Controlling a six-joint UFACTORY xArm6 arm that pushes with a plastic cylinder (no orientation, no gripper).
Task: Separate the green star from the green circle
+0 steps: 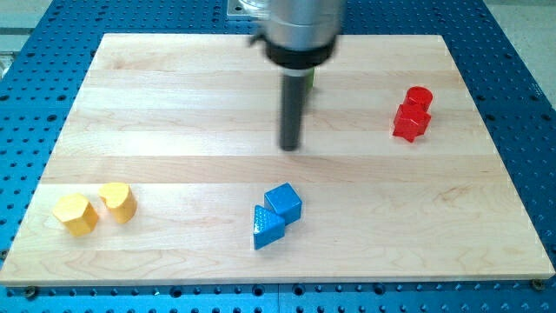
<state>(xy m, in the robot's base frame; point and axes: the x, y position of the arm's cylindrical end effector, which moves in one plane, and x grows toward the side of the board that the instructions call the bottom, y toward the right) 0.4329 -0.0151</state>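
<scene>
My tip [290,146] rests on the wooden board [174,104] at the upper middle of the view. Only a thin green sliver [309,80] shows just right of the rod, behind it; I cannot tell if it is the green star or the green circle. The rest of the green blocks is hidden by the rod and the arm's body [301,30]. The tip is just below and left of that green sliver.
A red cylinder [420,96] touches a red block [409,122] at the right. A blue cube [284,203] touches a blue triangle [268,228] at the bottom middle. A yellow hexagon [75,213] and a yellow block [117,201] sit at the bottom left.
</scene>
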